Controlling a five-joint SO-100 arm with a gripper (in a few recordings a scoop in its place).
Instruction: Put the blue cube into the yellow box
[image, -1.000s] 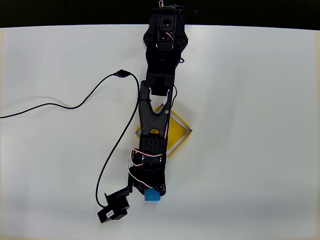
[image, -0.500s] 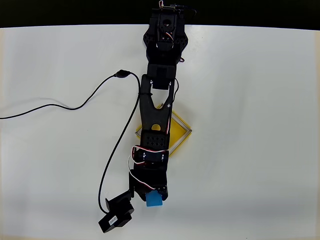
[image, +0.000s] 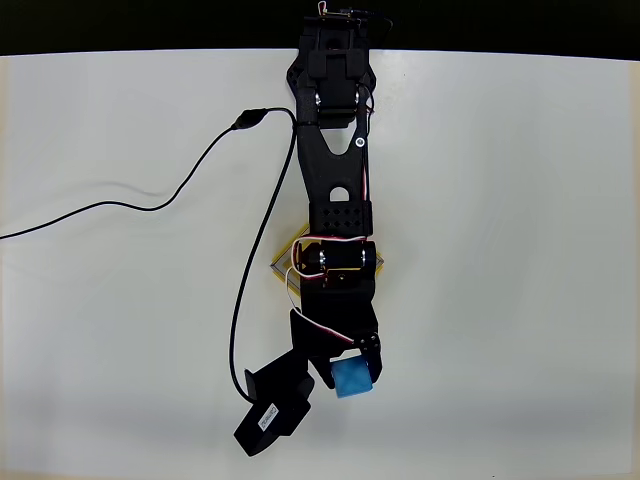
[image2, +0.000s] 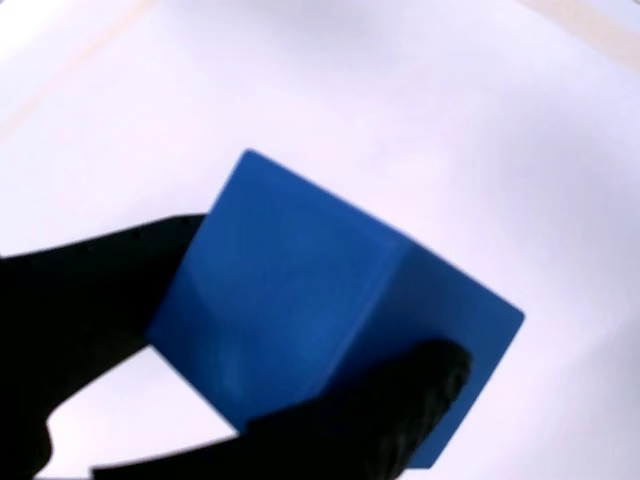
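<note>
My jaws pinch the cube (image2: 330, 310), a finger (image2: 90, 290) pressed on each side of it. In the overhead view the cube (image: 352, 379) sits below the box (image: 285, 262), which my arm mostly covers, over the white tabletop (image: 500, 250).

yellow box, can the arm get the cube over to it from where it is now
Probably yes. The tool is shut on the blue cube, and the yellow box lies under the arm's own forearm, between cube and base. Nothing else stands on the table there; a black cable runs to the left.
</note>
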